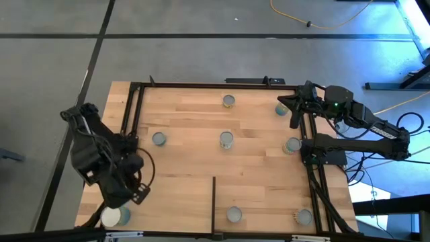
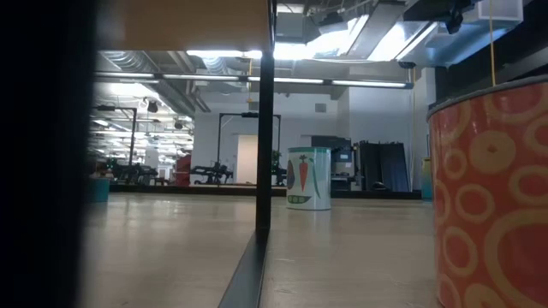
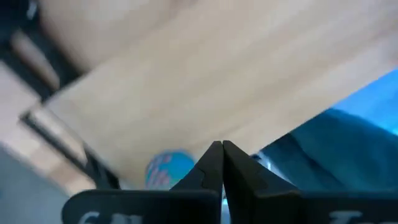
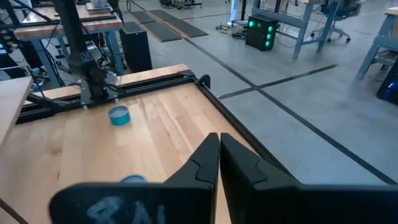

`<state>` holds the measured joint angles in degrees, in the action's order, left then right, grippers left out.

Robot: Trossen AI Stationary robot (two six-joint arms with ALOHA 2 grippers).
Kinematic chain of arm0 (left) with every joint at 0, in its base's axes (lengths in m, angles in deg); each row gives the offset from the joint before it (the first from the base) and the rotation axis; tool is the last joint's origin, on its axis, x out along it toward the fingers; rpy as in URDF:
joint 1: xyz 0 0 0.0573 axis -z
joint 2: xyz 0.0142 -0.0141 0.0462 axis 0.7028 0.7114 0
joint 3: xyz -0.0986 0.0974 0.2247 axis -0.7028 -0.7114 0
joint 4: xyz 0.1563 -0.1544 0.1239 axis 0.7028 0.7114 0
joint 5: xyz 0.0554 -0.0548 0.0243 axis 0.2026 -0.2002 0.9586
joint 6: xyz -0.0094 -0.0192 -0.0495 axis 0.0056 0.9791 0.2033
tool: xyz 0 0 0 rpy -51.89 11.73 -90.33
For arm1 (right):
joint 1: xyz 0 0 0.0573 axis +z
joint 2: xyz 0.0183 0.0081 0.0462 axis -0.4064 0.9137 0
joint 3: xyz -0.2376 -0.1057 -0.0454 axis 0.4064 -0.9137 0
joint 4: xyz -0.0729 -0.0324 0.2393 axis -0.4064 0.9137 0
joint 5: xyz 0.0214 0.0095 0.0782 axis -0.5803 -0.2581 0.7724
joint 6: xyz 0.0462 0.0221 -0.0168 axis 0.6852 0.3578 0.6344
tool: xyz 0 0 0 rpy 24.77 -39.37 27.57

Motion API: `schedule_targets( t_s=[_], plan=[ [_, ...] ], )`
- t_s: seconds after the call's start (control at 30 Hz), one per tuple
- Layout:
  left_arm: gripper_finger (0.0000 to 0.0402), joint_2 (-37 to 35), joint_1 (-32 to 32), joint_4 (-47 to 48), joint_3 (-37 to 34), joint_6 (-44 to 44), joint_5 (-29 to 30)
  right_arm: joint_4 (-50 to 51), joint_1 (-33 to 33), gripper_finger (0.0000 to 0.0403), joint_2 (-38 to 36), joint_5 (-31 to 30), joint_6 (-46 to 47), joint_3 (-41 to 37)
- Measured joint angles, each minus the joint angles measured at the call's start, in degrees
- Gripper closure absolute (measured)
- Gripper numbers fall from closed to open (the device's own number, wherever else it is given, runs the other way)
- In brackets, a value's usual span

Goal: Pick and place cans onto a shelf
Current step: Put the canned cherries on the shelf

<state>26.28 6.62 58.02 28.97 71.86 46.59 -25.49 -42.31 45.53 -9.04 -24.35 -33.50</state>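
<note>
Orange-patterned can [image 2: 492, 197] in near foreground; left end effector [image 3: 222, 149] pressed together at desk [image 1: 195, 148] corner; right end effector [image 4: 219, 140] together, empty, over far edge

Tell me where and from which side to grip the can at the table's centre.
Grip the centre can across its round side wall, coming straight down from above. It appears to stand upright with its flat top up and bare table all around, so fingers probably fit on opposite sides. Neither the left gripper nor the right gripper is near it.
</note>
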Motion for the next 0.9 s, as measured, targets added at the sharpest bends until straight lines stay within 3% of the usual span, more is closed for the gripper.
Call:
schedule_targets(
  t_s=[0.37, 0.73, 0.9],
  plan=[
    [0.0401, -3.9, -2.4, -0.2, 0.6, -18.1, 29.7, -0.7, 0.0, 0.0385, 0.0, 1.6, 4.7, 0.0],
    [0.0401, -5.3, -11.6, -0.2, 0.6, -42.1, 38.9, -1.0, 0.0, 0.0389, 0.0, 4.0, 4.4, 0.0],
    [0.0401, -8.7, -13.7, -0.2, 0.6, -47.1, 42.7, -1.3, 0.0, 0.0398, 0.0, 4.2, 1.0, 1.7]
  ],
)
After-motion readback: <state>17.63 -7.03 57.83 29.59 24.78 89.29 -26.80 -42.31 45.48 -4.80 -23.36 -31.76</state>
